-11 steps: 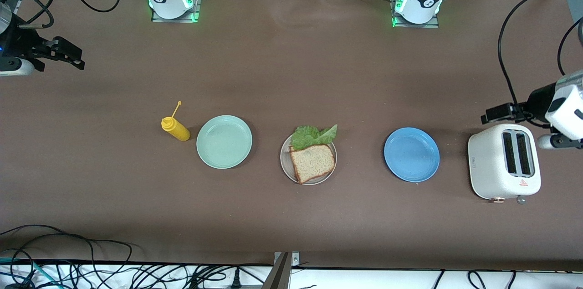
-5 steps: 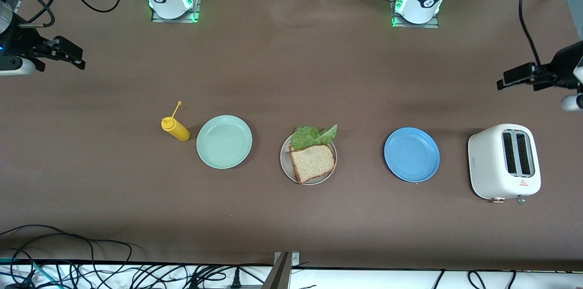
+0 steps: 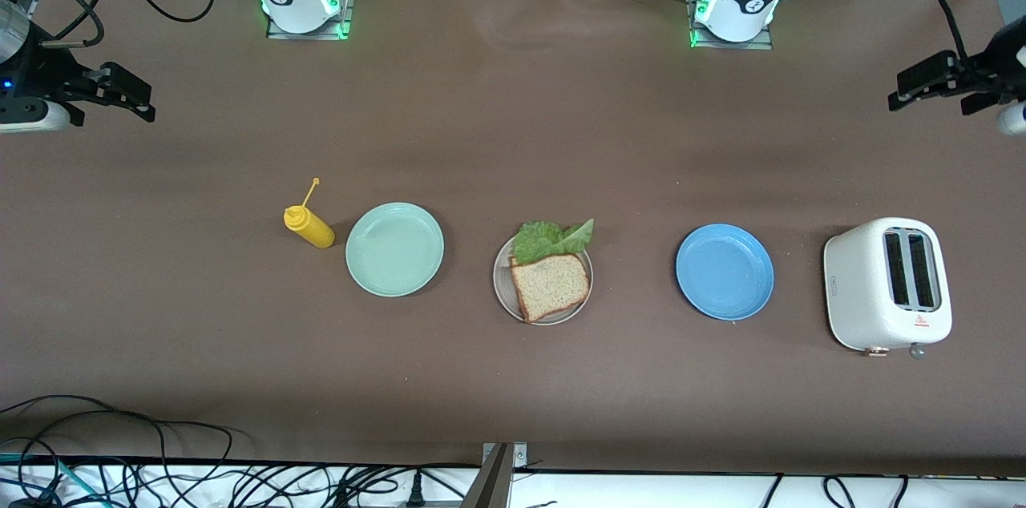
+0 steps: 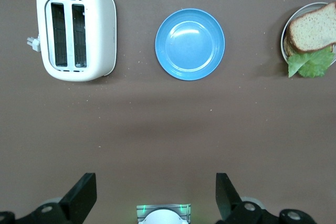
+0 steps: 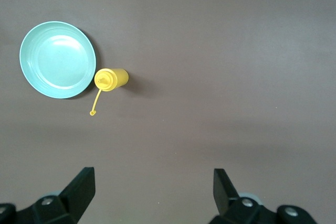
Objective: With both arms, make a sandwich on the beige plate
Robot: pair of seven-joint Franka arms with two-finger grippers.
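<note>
The beige plate (image 3: 502, 293) stands mid-table between the mint-green and blue plates. On it a tan bread slice (image 3: 550, 286) lies on a green lettuce leaf (image 3: 551, 239) that sticks out past the rim. A second slice's dark crust shows just under it. The plate (image 4: 284, 38), bread (image 4: 315, 27) and lettuce (image 4: 312, 62) also show in the left wrist view. My left gripper (image 3: 906, 87) (image 4: 156, 195) is open and empty, over bare table at the left arm's end. My right gripper (image 3: 140, 99) (image 5: 152, 192) is open and empty, over bare table at the right arm's end.
A white toaster (image 3: 888, 284) (image 4: 76, 25) stands at the left arm's end, with the blue plate (image 3: 725, 272) (image 4: 190, 44) beside it. The mint-green plate (image 3: 394, 249) (image 5: 58, 59) and a yellow mustard bottle (image 3: 309, 226) (image 5: 111, 78) stand toward the right arm's end. Cables lie along the front edge.
My left gripper has moved from beside the toaster toward the robots' side of the table, still open. The right gripper has barely shifted. The sandwich has not moved.
</note>
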